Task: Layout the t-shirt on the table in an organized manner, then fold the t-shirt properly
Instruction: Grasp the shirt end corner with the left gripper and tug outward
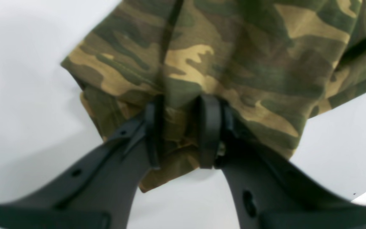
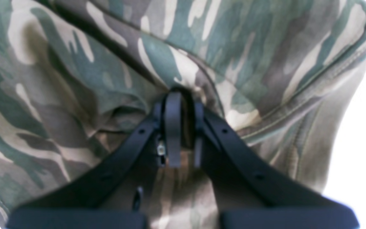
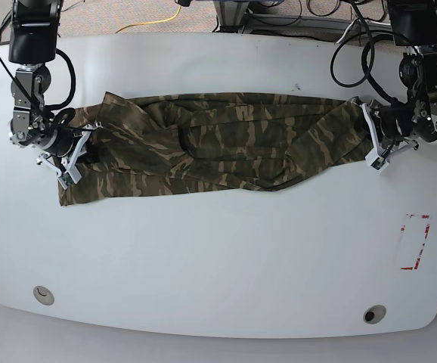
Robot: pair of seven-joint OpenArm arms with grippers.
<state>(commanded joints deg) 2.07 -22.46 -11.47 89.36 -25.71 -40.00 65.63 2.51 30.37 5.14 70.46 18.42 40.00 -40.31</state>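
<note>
Black fingers of the left gripper are pinching a bunched edge of the t-shirt, while the right gripper is clamping the opposite end. Stretched between them, the camouflage cloth is lying across the table. No readable writing is showing.

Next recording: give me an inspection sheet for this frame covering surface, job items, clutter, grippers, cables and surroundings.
Surface: large white smooth table, two round grommet holes, red tape rectangle at one side.
Job items: camouflage cloth t-shirt stretched into a long wrinkled band between the arms, not yet flat.
Clutter: nothing seen.
Grippers: left gripper shut on one end of the shirt; right gripper shut on the other.
Cables: black cables on both arms; yellow cable beyond the far edge.
Surroundings: floor and equipment behind the table, unclear.
</note>
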